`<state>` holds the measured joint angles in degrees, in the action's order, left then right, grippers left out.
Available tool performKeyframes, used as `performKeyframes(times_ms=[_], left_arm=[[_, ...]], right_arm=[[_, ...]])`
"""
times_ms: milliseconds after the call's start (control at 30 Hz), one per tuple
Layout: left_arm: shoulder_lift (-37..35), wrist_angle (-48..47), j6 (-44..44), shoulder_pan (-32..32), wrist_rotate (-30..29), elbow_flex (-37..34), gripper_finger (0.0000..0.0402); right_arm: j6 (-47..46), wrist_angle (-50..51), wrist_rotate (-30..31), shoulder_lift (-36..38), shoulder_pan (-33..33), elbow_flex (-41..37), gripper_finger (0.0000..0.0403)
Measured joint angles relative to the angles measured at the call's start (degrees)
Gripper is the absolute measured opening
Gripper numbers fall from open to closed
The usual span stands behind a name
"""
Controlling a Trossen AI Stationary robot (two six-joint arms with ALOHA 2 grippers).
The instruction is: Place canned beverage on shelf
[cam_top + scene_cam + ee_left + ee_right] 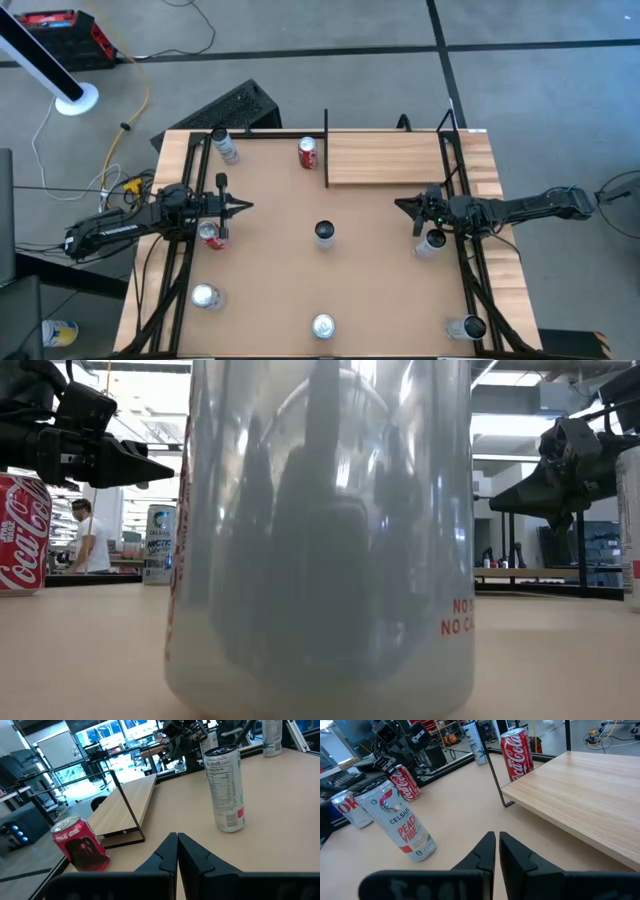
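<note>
Brown surface [380, 280] carries scattered cans; shelf [385, 158] empty at far edge. Left hand [245, 207], right hand [400, 204] both pinched together, empty, flanking centre can [324, 233], likely next pick.

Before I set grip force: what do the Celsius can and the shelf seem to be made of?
Celsius can: apparently thin aluminium, glossy printed wrap, black lid with pull tab. Shelf: pale wood or wood-look laminate, matte, with visible grain, edged by a thin black rail that looks like metal.
</note>
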<state>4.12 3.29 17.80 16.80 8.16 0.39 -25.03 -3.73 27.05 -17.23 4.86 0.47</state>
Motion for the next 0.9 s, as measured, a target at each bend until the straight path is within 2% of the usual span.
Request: performKeyframes(times_ms=[267,467,633,900], left_arm=[[0.0,0.0,0.2,0.0,0.0,0.0,0.0000],[0.0,-0.3,0.4,0.0,-2.2,0.0,0.0000],[0.0,-0.3,-8.0,0.0,-2.3,0.0,0.0000],[0.0,0.4,-20.6,0.0,-2.3,0.0,0.0000]], right_arm=[[0.0,0.0,0.0,0.0,0.0,0.0,0.0049],[-0.1,0.0,0.0,0.0,0.0,0.0,0.0049],[-3.5,-2.8,0.0,0.0,-0.6,0.1,0.0049],[5.8,-8.9,-0.4,0.0,-4.0,7.8,0.0049]])
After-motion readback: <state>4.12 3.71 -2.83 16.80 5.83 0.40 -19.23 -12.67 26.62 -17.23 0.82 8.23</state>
